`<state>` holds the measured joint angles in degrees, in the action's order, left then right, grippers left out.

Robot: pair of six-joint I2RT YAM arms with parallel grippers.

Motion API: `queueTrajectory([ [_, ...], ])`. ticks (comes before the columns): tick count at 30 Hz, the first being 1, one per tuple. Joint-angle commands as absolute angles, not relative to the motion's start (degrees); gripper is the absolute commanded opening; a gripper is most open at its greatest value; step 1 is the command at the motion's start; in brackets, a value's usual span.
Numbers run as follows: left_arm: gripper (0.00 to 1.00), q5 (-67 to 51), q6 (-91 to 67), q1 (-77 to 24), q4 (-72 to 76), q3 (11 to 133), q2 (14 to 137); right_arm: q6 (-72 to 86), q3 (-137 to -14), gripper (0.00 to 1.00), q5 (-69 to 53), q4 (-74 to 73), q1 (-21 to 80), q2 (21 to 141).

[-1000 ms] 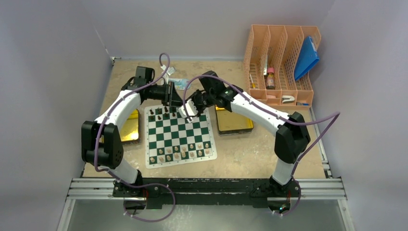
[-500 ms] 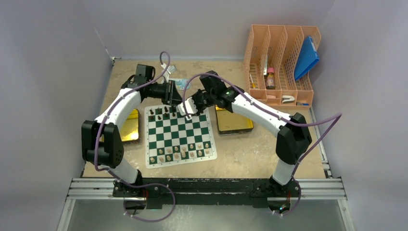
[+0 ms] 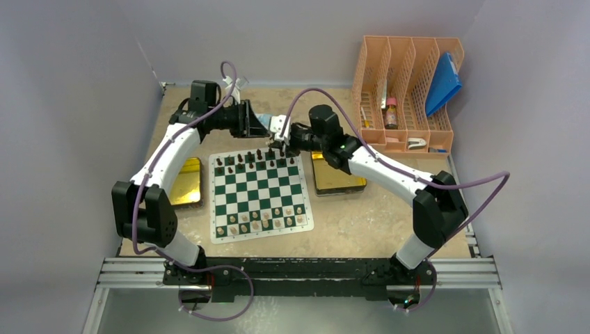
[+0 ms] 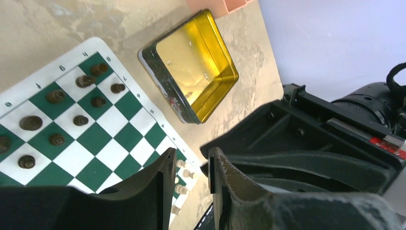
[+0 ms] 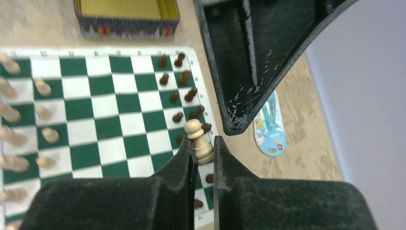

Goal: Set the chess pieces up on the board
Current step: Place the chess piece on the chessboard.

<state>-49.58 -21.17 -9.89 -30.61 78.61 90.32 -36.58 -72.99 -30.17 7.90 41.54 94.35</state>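
The green-and-white board (image 3: 259,182) lies mid-table. Dark chess pieces (image 3: 250,161) stand on its far rows and cream ones (image 3: 261,221) on its near rows. My right gripper (image 5: 203,143) is shut on a cream pawn (image 5: 198,141), held in the air over the board's far right corner. My left gripper (image 4: 191,155) is open with a narrow gap and nothing in it. In the top view the left gripper (image 3: 268,125) and right gripper (image 3: 282,136) hang tip to tip just behind the board's far edge. The left wrist view also shows the board (image 4: 110,143).
A gold tray (image 3: 182,182) lies left of the board and another gold tray (image 3: 337,174) lies to its right. A peach desk organiser (image 3: 407,90) stands at the back right. A blue packet (image 5: 269,127) lies on the table behind the board.
Both grippers have risen a little, and the left one has also moved back. The right arm's elbow has swung out to the right.
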Motion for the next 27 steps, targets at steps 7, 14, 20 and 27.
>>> queueTrajectory([
  [7,0.33,-50.7,-29.0,-9.5,-23.6,79.5,87.4,-13.8,-75.6,0.00,-31.5,21.4,40.1,92.4],
  [14,0.34,-51.8,-31.1,-9.5,-23.8,81.1,86.6,-10.4,-73.9,0.00,-31.3,23.0,39.9,92.0],
  [20,0.35,-46.7,-31.3,-9.4,-27.2,83.4,84.7,-7.9,-72.6,0.00,-30.7,24.4,39.2,92.4],
  [27,0.34,-45.3,-30.8,-9.4,-32.5,87.7,85.6,-6.2,-74.7,0.00,-27.2,21.3,38.4,94.2],
])
